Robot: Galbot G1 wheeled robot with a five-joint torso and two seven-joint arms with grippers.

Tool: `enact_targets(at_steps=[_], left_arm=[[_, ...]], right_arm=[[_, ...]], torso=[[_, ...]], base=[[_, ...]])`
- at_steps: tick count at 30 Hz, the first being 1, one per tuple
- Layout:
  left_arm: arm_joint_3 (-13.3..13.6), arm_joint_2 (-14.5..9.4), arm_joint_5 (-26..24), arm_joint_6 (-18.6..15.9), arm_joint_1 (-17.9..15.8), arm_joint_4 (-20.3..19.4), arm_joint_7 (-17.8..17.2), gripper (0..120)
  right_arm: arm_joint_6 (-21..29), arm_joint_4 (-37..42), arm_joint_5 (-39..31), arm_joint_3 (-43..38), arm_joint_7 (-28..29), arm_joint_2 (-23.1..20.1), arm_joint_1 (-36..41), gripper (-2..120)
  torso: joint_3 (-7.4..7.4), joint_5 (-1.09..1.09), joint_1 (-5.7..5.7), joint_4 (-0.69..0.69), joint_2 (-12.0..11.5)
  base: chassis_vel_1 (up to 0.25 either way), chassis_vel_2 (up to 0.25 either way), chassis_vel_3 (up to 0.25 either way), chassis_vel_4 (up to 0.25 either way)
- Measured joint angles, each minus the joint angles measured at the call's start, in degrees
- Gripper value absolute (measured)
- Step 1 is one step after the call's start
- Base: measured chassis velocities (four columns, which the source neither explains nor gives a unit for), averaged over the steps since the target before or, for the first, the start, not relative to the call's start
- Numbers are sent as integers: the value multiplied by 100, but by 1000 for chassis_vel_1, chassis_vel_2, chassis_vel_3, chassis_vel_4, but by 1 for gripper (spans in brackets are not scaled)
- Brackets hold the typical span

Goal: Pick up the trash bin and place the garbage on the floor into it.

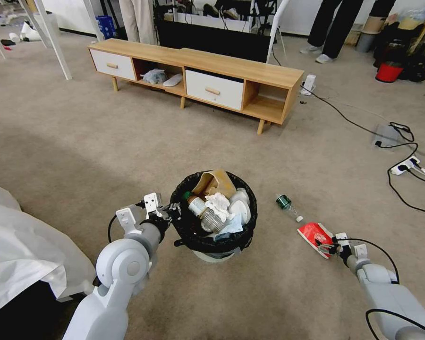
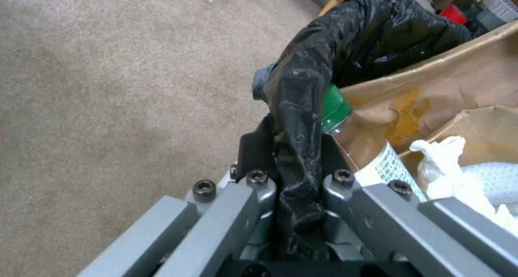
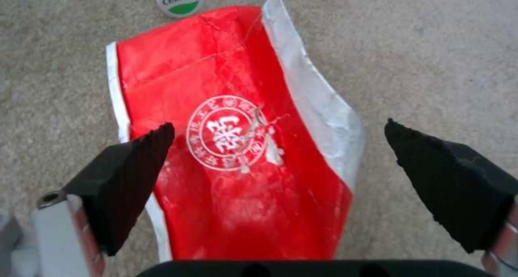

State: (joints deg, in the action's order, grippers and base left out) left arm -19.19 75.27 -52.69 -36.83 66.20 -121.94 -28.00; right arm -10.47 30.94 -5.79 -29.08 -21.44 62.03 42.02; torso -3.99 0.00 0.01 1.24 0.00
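We hold the small round white plastic trash bin [image 1: 213, 255], lined with a black bag [image 2: 345, 46] folded over its rim, on the beige carpet [image 1: 80, 151] in front of the long low wooden cabinet [image 1: 198, 75] with white drawers. Our left pincer [image 1: 174, 211] is clamped on the bag-covered rim at the bin's left side; in the left wrist view the black film is pinched between the closed fingers [image 2: 259, 147]. Inside the bin lie a crumpled brown paper bag [image 1: 215, 182], a clear green-capped bottle [image 1: 199, 208] and white tissues [image 1: 219, 204]. To the right of the bin, on the carpet, lies a second clear bottle with a green label [image 1: 286, 205], and just beyond it, farther right, a flat red packet [image 3: 232, 147] with white edges and a round white seal. Our right pincer [image 1: 327, 246] hovers over that packet, its black fingers [image 3: 129, 175] spread wide to either side of it, gripping nothing.
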Motion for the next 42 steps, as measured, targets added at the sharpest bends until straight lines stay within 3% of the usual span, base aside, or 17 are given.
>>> enact_targets(at_steps=[3, 4, 6, 8, 19, 21, 24, 26, 42], left_arm=[[3, 4, 3, 1, 0, 5, 0, 4], [12, 6, 9, 2, -1, 18, 2, 4], [13, 5, 9, 2, -3, 21, 2, 4], [15, -2, 10, 2, -23, 35, 3, 4], [13, -28, -4, 2, -23, 21, 2, 4], [-7, -40, -6, 3, 15, -11, 1, 4], [-12, -46, -5, 3, 23, -20, 1, 4], [-29, -61, -5, 3, 48, -62, 0, 4], [-26, -54, -17, 3, 95, -157, -34, 4]], right_arm=[[-1, -16, 0, -9, -1, 10, -12, 94], [-1, -64, -1, -45, -9, 39, -51, 83], [-1, -68, -1, -50, -17, 39, -52, 82], [-9, -79, -4, -97, -55, 38, -39, 68], [-29, -20, -17, -143, -79, 45, 52, 33], [-29, 24, -22, -143, -79, 72, 96, 19], [-29, 34, -23, -143, -79, 76, 105, 14], [-29, 69, -26, -143, -78, 90, 129, 2], [-30, 443, -121, -286, -28, -62, 438, 0]], torso=[[0, 0, 0, 0, 0], [0, 0, 0, -1, 0], [0, 0, 0, -1, 0], [0, 0, 0, 1, 0], [0, -1, 0, 1, 0], [0, 0, 0, 1, 0], [0, 1, 0, 1, 0], [0, 0, 0, 0, 0], [0, 2, 0, 0, 0]], base=[[0, 0, 0, 0], [0, 0, 0, 0], [0, 0, 0, 0], [0, 0, 0, 0], [0, 0, 0, 0], [0, 0, 0, 0], [0, 0, 0, 0], [0, 0, 0, 0], [0, 0, 0, 0]])
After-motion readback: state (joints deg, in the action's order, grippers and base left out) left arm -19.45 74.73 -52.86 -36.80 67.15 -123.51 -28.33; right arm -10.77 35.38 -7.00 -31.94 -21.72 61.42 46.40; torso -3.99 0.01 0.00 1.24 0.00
